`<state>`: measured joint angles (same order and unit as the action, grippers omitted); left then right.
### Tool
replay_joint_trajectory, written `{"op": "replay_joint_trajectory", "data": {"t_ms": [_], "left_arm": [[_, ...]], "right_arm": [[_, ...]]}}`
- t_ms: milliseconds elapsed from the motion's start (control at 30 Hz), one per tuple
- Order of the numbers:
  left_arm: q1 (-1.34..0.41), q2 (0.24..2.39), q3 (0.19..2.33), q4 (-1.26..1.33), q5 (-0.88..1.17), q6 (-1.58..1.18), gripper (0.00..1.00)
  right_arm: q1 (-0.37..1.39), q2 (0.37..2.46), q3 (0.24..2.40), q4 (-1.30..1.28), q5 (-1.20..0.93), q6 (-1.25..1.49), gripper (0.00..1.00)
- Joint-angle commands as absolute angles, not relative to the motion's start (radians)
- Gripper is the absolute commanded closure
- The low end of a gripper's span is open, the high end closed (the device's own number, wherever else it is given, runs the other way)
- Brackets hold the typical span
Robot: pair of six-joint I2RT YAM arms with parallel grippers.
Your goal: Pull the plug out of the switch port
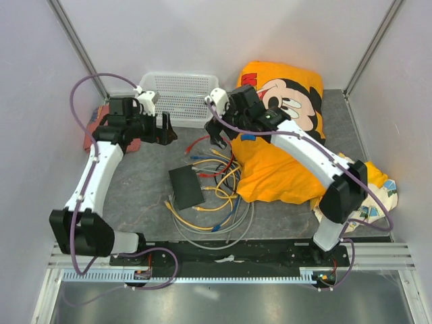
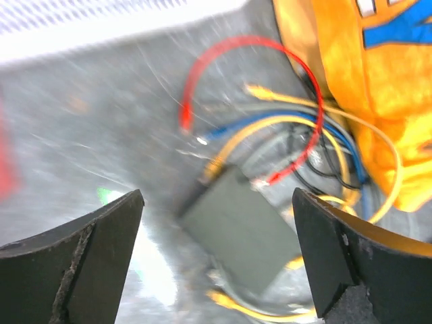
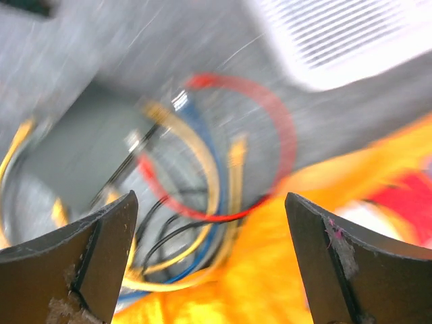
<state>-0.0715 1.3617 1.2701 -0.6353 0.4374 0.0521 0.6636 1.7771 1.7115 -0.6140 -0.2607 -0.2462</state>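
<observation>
The grey mottled table top (image 1: 142,196) fills the middle of the frame. A white plastic mesh basket (image 1: 179,98) sits at upper centre. A flat matte-black rectangular switch box (image 1: 185,187) lies at the centre, and a tangle of yellow, blue, red and grey cables (image 1: 219,202) touches its right side. An orange cartoon-printed cloth (image 1: 283,162) covers the right part.

switch (image 1: 185,187): flat matte-black box, plain top, lying flat mid-tabletop (image 1: 135,196), long axis skewed slightly off the near-far line. Cable ends gather at its right long edge. yellow plug (image 2: 211,170) sits at one corner of that edge, red plug (image 2: 260,182) just beside it, clear tip touching the box (wrist views blurred, can't tell which are seated).
</observation>
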Motion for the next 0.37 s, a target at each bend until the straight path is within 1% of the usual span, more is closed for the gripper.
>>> {"op": "replay_joint_trajectory", "data": {"t_ms": [0, 100, 167, 233, 333], "left_arm": [[-0.066, 1.261, 1.356, -0.715, 0.298, 0.227, 0.01], [-0.066, 1.192, 1.345, -0.706, 0.285, 0.193, 0.01], [-0.066, 1.157, 1.316, -0.681, 0.264, 0.132, 0.01], [-0.064, 1.128, 1.247, -0.666, 0.245, 0.1, 0.01], [-0.06, 1.089, 1.164, -0.638, 0.221, 0.048, 0.01]], "right_arm": [[0.657, 1.668, 1.715, -0.454, 0.045, -0.155, 0.02], [0.657, 1.637, 1.68, -0.44, 0.184, -0.098, 0.02], [0.657, 1.62, 1.645, -0.445, 0.227, -0.059, 0.02], [0.657, 1.594, 1.563, -0.443, 0.232, -0.048, 0.02], [0.655, 1.554, 1.479, -0.443, 0.157, -0.051, 0.02]]}}
